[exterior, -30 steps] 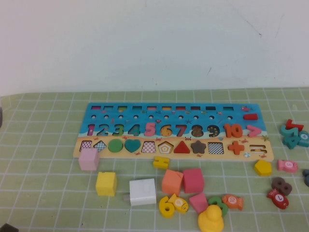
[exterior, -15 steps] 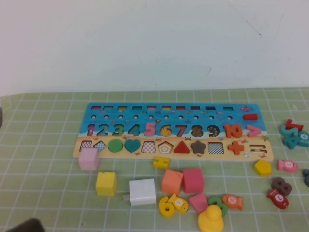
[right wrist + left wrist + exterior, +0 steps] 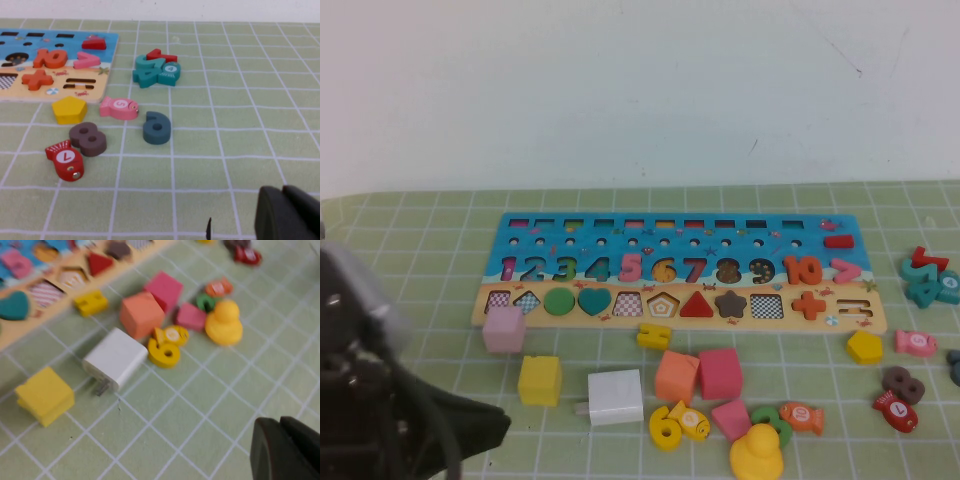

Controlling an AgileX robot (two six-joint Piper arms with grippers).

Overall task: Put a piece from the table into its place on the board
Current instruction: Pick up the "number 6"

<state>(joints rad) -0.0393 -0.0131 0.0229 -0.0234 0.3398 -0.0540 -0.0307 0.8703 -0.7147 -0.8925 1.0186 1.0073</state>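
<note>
Over the near-left corner of the table [image 3: 420,210], our left hand [image 3: 286,450] hangs above bare green mat with its fingers pressed together and nothing between them; the dark bulk of its arm fills that corner in the high view. Item one, the piece [image 3: 665,427]: a flat yellow numeral 6 lying on the mat at the near edge of the clutter, touching a yellow fish [image 3: 692,421] with a number disc and just beside a white block [image 3: 616,397]. From the left wrist view it lies well ahead of the hand, so we judge the reach has barely begun and the fingers must part before any grasp. Item two, the board [image 3: 680,275]: flat across the middle of the table, blue numeral row above, tan shape strip below; its slot for 6, between the pink 5 and the red 7, appears to show only a printed outline, which we take as the destination. Item three, loose stock between piece and board: a yellow cube [image 3: 540,380], orange and pink-red cubes, a yellow duck [image 3: 756,455]. These crowd the piece on one side, so approach from the open mat side looks safest. Item four, our right hand [image 3: 290,212]: low at the table's right, dark fingers seemingly together, empty, near a dark teal 6 [image 3: 156,128]; parked, we judge.
</note>
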